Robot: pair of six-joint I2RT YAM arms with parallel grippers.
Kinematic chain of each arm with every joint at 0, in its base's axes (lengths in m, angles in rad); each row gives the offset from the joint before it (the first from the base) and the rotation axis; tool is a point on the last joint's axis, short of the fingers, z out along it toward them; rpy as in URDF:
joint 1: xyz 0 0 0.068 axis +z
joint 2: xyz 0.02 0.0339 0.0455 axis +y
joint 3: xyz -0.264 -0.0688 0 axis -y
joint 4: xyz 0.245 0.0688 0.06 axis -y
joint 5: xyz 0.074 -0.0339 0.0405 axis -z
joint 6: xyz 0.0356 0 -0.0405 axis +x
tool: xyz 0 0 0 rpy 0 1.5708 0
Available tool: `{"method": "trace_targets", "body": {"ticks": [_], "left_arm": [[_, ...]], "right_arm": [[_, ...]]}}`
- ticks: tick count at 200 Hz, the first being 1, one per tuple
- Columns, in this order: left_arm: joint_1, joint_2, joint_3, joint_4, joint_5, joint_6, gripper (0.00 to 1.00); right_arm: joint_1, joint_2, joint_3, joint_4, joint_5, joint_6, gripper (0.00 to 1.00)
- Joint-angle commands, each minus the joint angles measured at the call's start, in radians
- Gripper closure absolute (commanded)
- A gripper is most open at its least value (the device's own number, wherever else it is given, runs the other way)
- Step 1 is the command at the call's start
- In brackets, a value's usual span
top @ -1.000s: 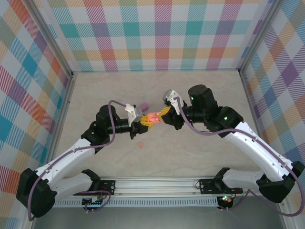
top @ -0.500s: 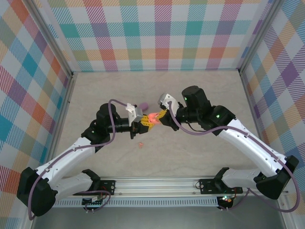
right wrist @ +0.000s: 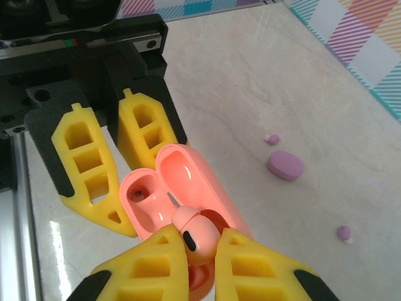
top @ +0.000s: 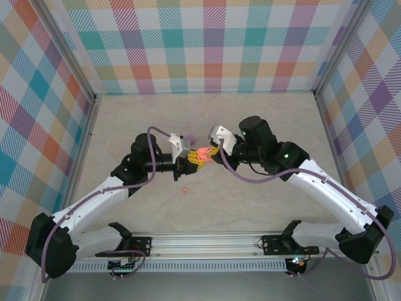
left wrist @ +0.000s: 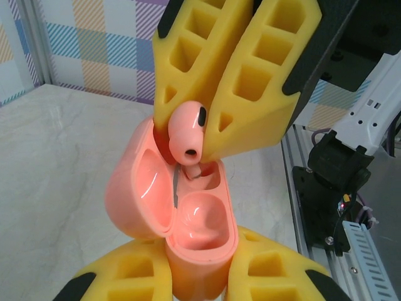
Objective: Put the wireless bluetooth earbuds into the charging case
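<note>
Both arms reach inward from the near corners and meet over the middle of the table, the left arm bent at the elbow and pointing right, the right arm bent and pointing left. The left gripper is clamped from both sides on the lower half of the salmon case, which it holds off the table with its lid swung open. The right gripper is closed tightly on a salmon earbud, held just above the case's open mouth, touching or nearly touching its rim. The case's near socket looks empty; the far one is hidden behind the earbud and the yellow fingers, so whether anything sits in it cannot be told. There are two cases: the salmon one and a purple case lying shut on the table beyond it. Four earbuds can be counted: the held one, a second salmon earbud on the table on the near side of the salmon case, seen as a tiny speck, and two purple earbuds on the table, one on either side of the purple case.
</note>
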Motion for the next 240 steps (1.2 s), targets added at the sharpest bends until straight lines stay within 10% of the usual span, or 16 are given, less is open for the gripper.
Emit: {"method": "trace_targets", "body": {"ticks": [1, 149, 240], "left_arm": [[-0.008, -0.006, 0.039, 0.037, 0.049, -0.007, 1.00], [-0.007, 0.012, 0.023, 0.170, -0.036, -0.189, 1.00], [-0.007, 0.018, 0.027, 0.169, -0.043, -0.192, 1.00]], "right_arm": [[0.002, -0.029, -0.020, 0.058, 0.058, -0.032, 0.90], [0.009, -0.029, -0.088, 0.069, 0.050, -0.045, 0.88], [0.007, -0.020, -0.049, 0.068, -0.030, 0.019, 0.65]]}}
